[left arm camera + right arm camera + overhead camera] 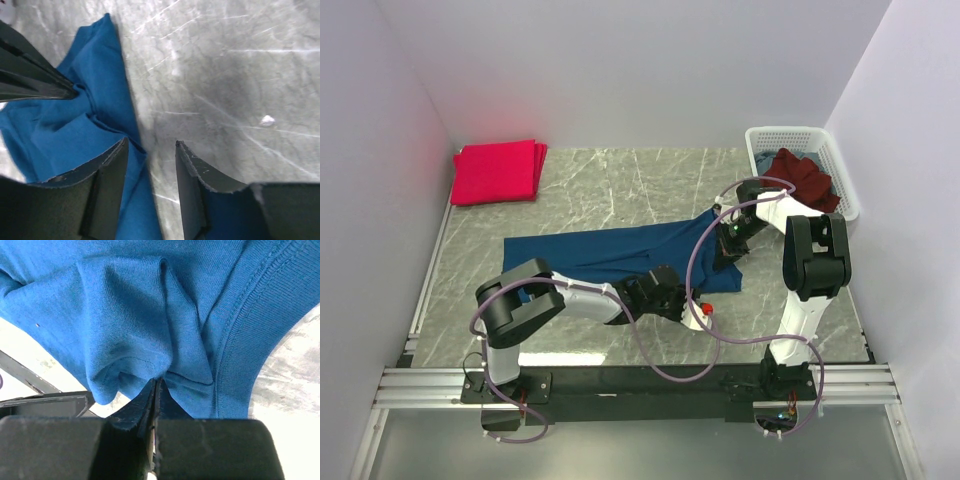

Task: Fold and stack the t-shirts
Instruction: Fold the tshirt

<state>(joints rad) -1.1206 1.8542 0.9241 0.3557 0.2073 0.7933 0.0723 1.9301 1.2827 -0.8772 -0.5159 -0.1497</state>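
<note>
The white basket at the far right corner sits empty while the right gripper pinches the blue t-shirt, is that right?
Not quite. The white basket is not empty: a dark maroon shirt lies bunched in it, as the top external view shows. The rest holds: it stands at the far right corner, and the right gripper is shut on the blue t-shirt.

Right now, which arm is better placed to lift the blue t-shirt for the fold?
Right. The right pincer is shut on a pinch of the blue t-shirt. The left pincer stands open over the cloth's edge, gripping nothing.
</note>
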